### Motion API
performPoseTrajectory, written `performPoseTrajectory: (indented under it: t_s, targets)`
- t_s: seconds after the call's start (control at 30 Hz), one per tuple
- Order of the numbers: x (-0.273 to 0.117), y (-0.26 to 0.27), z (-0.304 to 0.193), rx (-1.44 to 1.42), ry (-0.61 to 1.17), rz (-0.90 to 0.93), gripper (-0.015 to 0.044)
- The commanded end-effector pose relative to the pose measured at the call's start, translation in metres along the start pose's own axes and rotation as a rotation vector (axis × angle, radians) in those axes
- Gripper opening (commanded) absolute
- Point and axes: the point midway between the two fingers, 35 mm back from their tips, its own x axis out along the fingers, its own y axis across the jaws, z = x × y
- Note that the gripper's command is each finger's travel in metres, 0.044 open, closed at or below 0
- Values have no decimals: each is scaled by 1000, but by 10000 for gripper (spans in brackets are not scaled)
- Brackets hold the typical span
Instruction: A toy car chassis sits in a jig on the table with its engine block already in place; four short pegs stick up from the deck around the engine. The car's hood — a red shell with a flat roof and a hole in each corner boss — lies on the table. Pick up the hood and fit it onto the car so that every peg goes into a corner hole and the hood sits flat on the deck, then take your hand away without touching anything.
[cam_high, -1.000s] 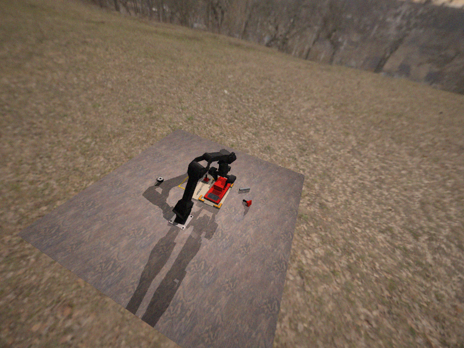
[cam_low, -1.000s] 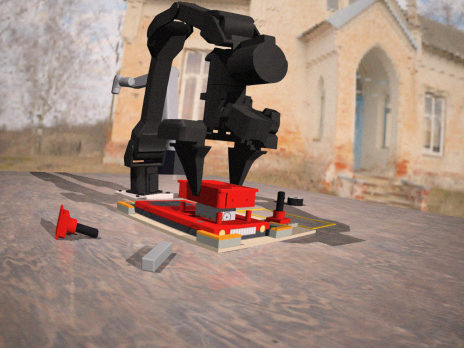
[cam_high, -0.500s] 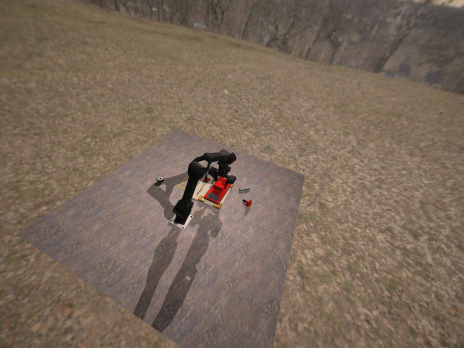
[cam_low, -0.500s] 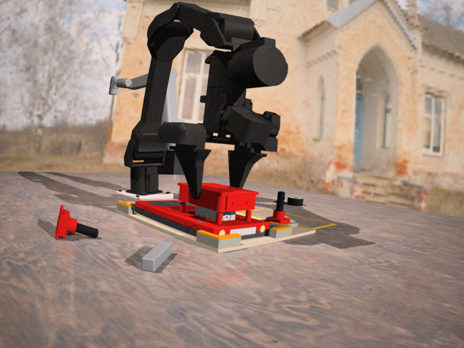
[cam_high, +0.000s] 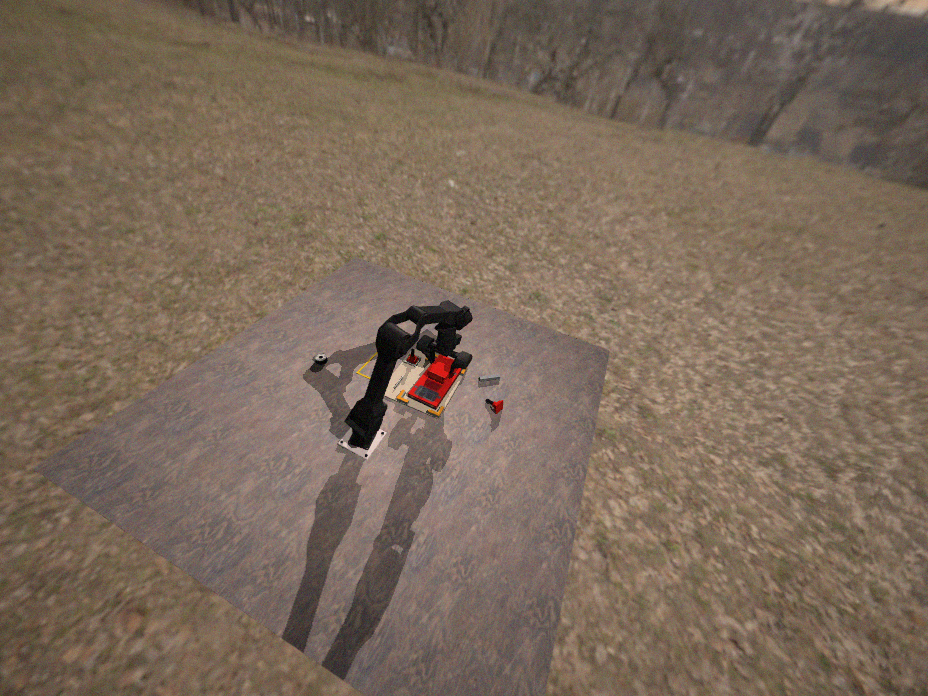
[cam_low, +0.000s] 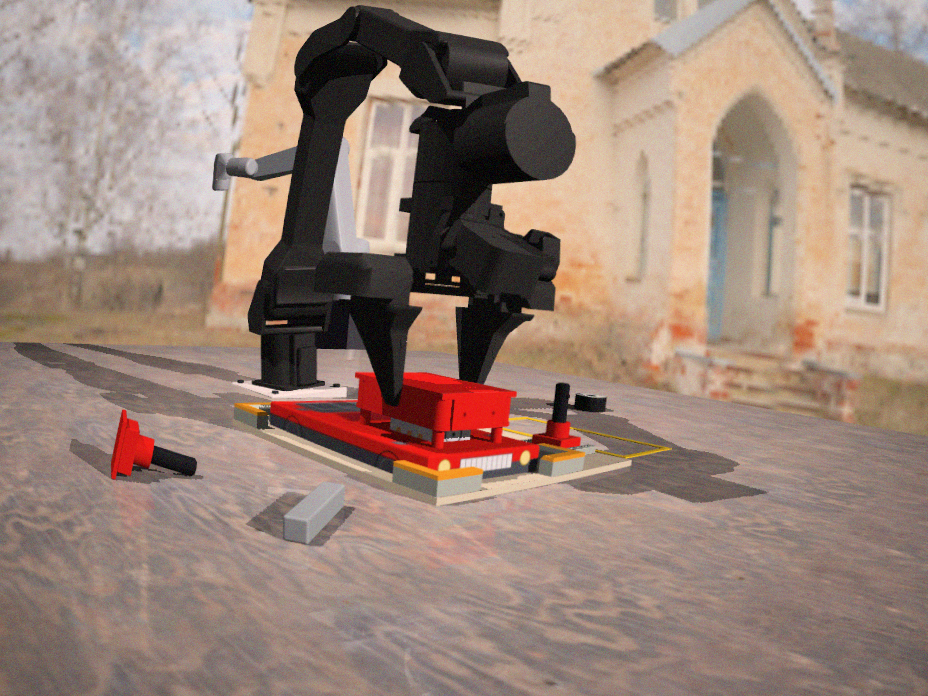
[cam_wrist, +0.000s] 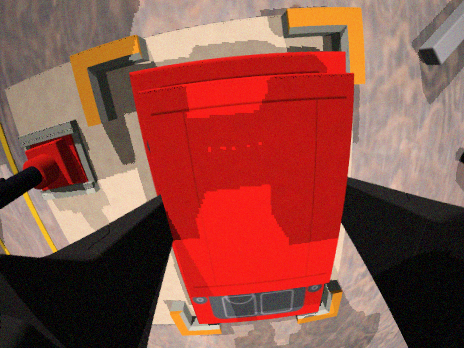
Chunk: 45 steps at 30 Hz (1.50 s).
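Note:
The red hood (cam_high: 440, 370) (cam_low: 479, 412) (cam_wrist: 240, 165) is level over the front part of the red car chassis (cam_high: 428, 403) (cam_low: 322, 420) (cam_wrist: 240, 66). My gripper (cam_low: 433, 391) (cam_wrist: 252, 193) is shut on the hood, one finger on each side. In the exterior view a low gap shows between hood and deck. The front pegs (cam_low: 438, 439) (cam_low: 496, 433) stand under the hood's front corners; I cannot tell whether their tops are in the holes. The grey engine block (cam_low: 408, 430) shows in the gap. The far rear peg is hidden.
Orange-topped jig corners (cam_low: 442, 483) (cam_wrist: 325, 17) surround the chassis. A red part with a black stem (cam_low: 559, 427) (cam_wrist: 55, 162) stands beside it; another (cam_high: 495, 405) (cam_low: 133, 449) lies on the other side, near a grey block (cam_high: 488, 380) (cam_low: 314, 513) (cam_wrist: 445, 40). A black round piece (cam_high: 320, 358) (cam_low: 590, 403) lies farther off.

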Motion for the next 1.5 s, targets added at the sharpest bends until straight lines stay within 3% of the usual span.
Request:
performPoseTrajectory:
  t_s: [0.0,0.97,1.47]
  targets:
    - [2,0,0,-3,0,-2,0]
    - [8,0,0,0,0,0,0]
    - [9,0,0,0,1,0,394]
